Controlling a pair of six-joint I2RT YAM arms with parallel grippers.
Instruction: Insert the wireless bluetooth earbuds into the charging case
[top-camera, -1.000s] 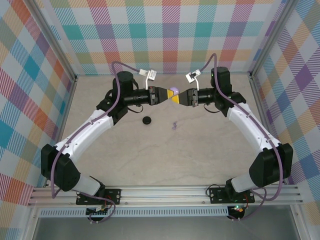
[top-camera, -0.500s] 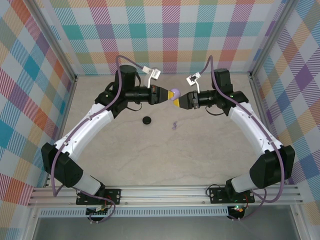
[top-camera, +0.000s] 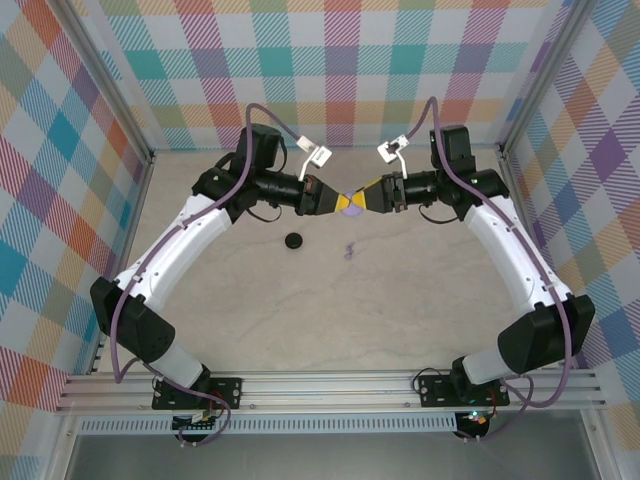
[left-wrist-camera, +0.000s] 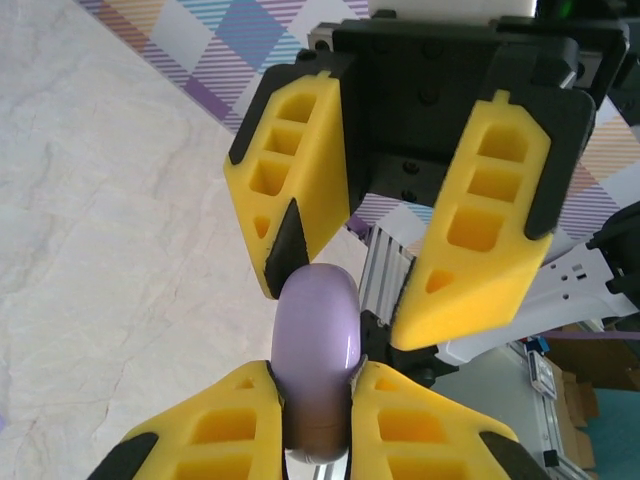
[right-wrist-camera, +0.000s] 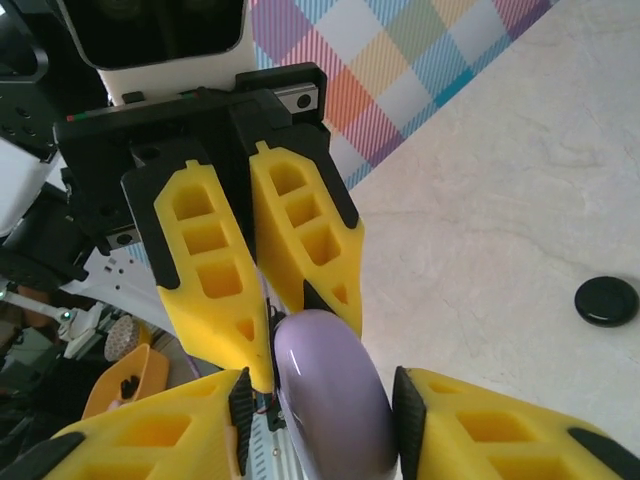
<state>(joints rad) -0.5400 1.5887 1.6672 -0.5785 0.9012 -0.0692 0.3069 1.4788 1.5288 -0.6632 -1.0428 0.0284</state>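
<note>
Lavender and glossy, the rounded charging case (left-wrist-camera: 318, 340) sits edge-on in the left end effector (left-wrist-camera: 318, 390). Its yellow fingers, hollowed with cut-out pockets, are clamped on the case in mid-air above the far part of the table (top-camera: 300, 310).

Within the last second the right end effector (right-wrist-camera: 320, 395) has widened its fingers, drawn off a little to the side, and come back tip to tip with the left. Its fingers now stand apart, straddling the free end of the case, one black pad right at the shell and the other clear of it. I read this as a regrasp, likely to prise the lid open, so insertion has not begun.

The wireless bluetooth earbuds (top-camera: 348, 250), tiny pale lavender specks, lie on the matte, marbled table below. A flat black disc-shaped case (top-camera: 294, 240) lies near them.
</note>
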